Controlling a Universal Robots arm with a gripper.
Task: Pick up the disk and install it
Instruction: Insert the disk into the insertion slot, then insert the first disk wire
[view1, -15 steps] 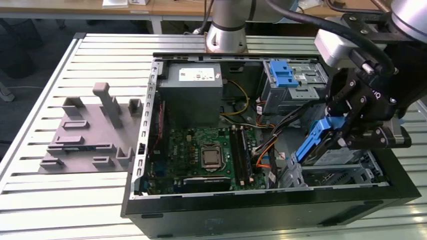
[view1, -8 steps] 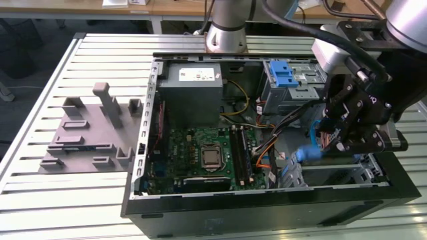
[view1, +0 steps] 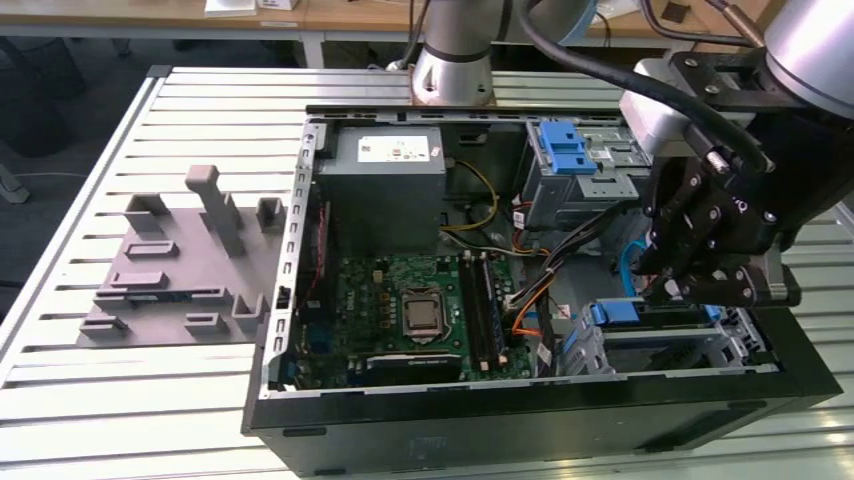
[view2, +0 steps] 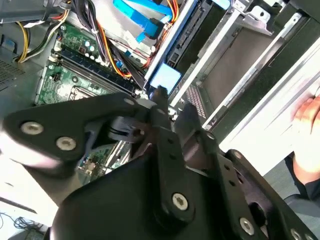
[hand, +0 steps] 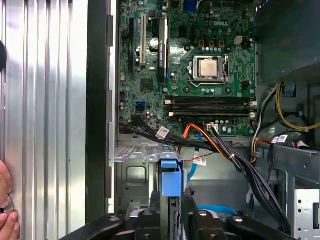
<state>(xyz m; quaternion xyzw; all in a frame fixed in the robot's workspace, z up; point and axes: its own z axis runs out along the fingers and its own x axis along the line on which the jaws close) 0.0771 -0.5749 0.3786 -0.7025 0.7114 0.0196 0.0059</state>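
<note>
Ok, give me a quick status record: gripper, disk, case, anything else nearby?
gripper: low at the grey drive bay, right at the disk
disk: blue-framed, edge-on at that bay; seating cannot be told
case: open tower on its side on the slatted table
nearby: person's hand over the table, beside the case

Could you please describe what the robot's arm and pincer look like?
The arm is built of smooth, silver-grey tubular segments. A thick black cable runs along it to the wrist, where a pale grey block sits. The pincer is matt black, made of flat linkage bars joined by round silver bolts, seen close up in the second wrist view.
</note>
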